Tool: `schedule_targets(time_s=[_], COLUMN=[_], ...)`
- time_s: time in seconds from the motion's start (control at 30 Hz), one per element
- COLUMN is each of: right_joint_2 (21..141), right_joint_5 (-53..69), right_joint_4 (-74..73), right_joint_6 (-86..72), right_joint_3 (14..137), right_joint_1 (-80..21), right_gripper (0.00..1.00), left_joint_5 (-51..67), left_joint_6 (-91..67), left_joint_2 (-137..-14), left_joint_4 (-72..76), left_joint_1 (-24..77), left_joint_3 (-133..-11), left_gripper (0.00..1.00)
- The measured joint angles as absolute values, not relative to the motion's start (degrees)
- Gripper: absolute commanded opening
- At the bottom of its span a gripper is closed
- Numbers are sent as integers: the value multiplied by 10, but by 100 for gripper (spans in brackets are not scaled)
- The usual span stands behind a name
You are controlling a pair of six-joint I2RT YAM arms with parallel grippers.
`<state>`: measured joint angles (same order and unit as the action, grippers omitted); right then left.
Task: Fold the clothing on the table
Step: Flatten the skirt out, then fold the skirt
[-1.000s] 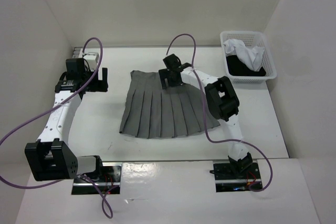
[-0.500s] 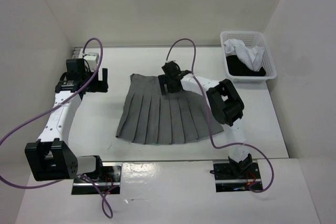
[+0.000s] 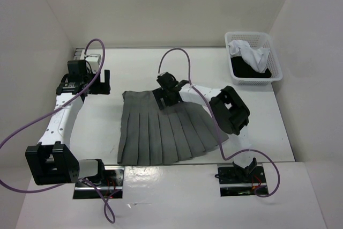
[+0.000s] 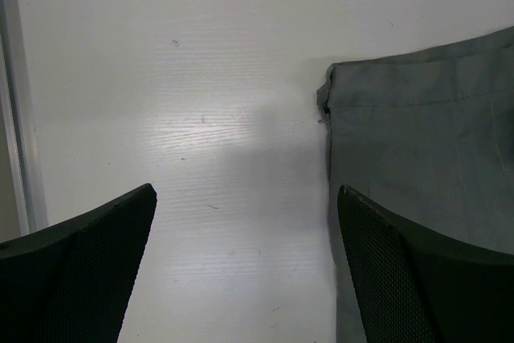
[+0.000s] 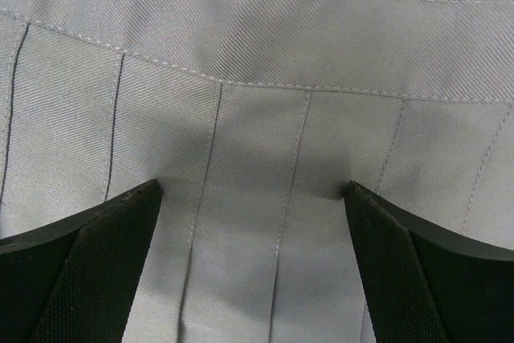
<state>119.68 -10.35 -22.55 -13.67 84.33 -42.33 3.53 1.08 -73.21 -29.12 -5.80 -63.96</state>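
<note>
The right tool (image 3: 167,92), spread wide, presses on the skirt (image 3: 161,132) just below its waistband (image 5: 281,46) (likely to drag it straight). The left tool (image 3: 99,81), also spread and empty, hovers over bare bench (image 3: 107,122) beside the skirt's corner.

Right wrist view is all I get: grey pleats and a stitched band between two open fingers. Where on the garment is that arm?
Observer: The right arm's fingers are about midway along the waistband, at the far edge of the skirt.
Operator: And the left arm?
Observer: The left arm's fingers, open too, hang over bare table just left of the waistband's corner.
Operator: Anything else around?
Observer: A white basket holding white and black garments stands at the far right corner.
</note>
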Motion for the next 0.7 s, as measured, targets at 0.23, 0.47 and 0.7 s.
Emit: schedule_targets(time_s=[0.23, 0.47, 0.7], right_joint_2=[1138, 985, 925], right_joint_5=[-67, -57, -24], right_joint_4=[-321, -329, -309], right_joint_6=[-99, -62, -44], right_joint_3=[848, 895, 869], right_joint_1=[-428, -416, -310], right_gripper=[98, 98, 98], left_joint_5=[75, 220, 356], left_joint_6=[31, 105, 145], left_joint_2=[-754, -928, -1126], left_joint_4=[-283, -269, -280], left_joint_1=[-53, -50, -73], left_joint_3=[-643, -681, -769], left_gripper=[98, 90, 64])
